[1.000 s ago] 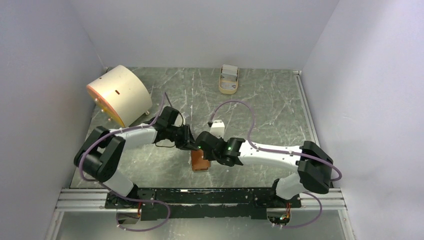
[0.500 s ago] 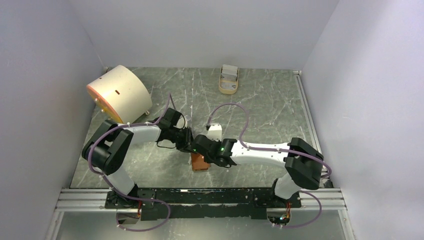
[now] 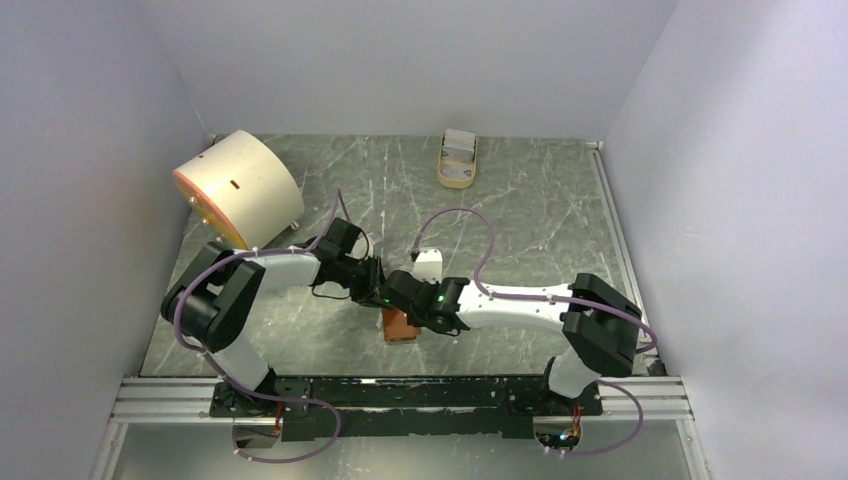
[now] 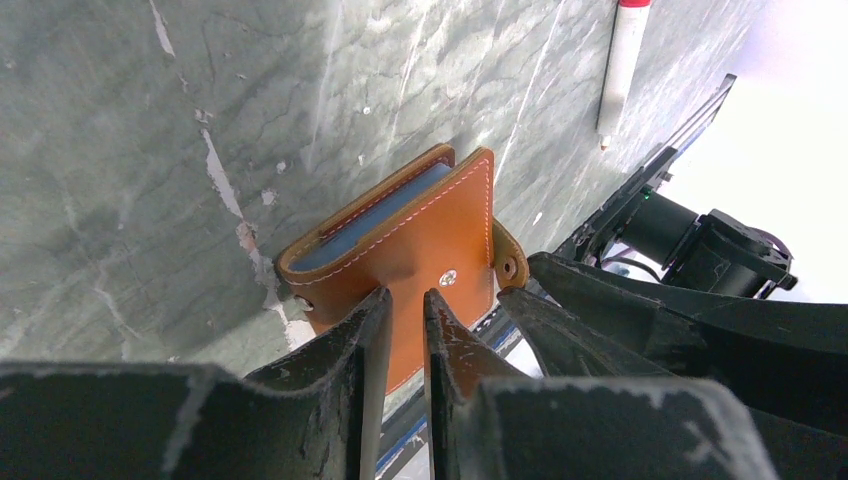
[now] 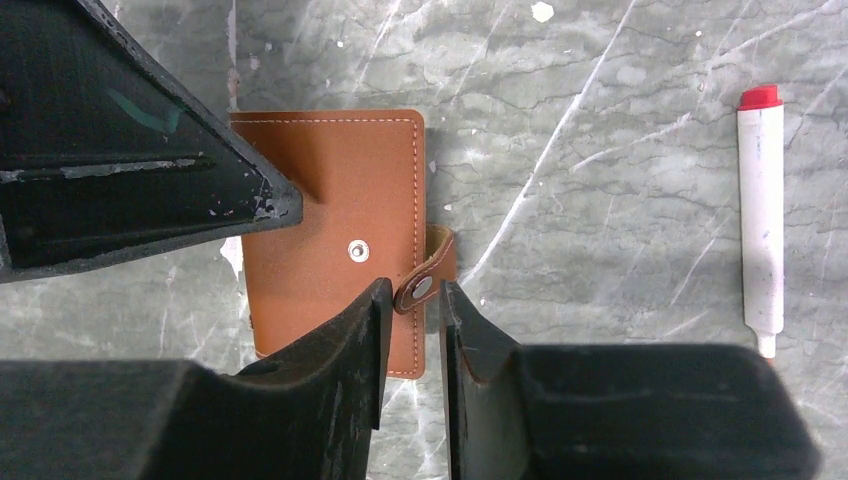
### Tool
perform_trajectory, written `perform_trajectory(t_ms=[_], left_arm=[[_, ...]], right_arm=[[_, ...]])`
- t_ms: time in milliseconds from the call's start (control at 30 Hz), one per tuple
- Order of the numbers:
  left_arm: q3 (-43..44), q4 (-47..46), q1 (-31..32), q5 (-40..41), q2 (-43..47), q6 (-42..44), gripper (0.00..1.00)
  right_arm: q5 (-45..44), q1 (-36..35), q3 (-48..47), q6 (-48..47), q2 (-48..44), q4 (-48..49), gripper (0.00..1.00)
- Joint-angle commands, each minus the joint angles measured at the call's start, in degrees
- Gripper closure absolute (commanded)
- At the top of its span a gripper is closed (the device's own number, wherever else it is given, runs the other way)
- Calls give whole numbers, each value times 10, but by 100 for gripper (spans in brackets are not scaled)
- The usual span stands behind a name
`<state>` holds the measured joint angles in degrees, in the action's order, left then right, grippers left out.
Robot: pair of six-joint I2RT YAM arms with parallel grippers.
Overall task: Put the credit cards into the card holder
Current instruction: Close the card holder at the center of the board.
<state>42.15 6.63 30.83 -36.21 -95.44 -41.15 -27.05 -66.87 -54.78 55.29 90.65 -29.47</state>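
The wallet [image 3: 400, 325] lies unfastened on the table [image 3: 520, 220] near 6 o'clock. My right jaws stand narrowly open astride its tab [image 5: 435, 262]. My left jaws, a slit apart, overlap its edge; I cannot tell if they grip.

From above, most of the card holder [image 3: 400, 327] is covered, and what lies in the far tray [image 3: 459, 160] is too small to tell. The left wrist view crops the pen [image 4: 620, 70] at its top edge. Whether the right pincer [image 5: 413, 290] actually clamps the snap tab [image 5: 440, 255] is unclear.
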Motion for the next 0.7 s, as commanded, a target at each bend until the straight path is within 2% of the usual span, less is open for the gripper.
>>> perform_trajectory(t_ms=[0,267,300,433,467,667], left_arm=[[-13,9,-3,25,3,12,75],[-11,15,-2,28,7,14,75],[-11,16,-3,27,8,15,75],[-12,16,-3,31,11,13,75],[-11,17,-3,31,11,13,75],[-15,7,-3,24,19,15,74]], right_arm=[[-17,-4,-15,2,10,-3,72],[-20,-4,-13,1,16,-2,69],[-20,-4,-11,0,14,1,73],[-25,-4,-3,-4,2,4,98],[-27,-4,-1,-5,-3,5,100],[-14,-4,20,-54,-28,55,100]])
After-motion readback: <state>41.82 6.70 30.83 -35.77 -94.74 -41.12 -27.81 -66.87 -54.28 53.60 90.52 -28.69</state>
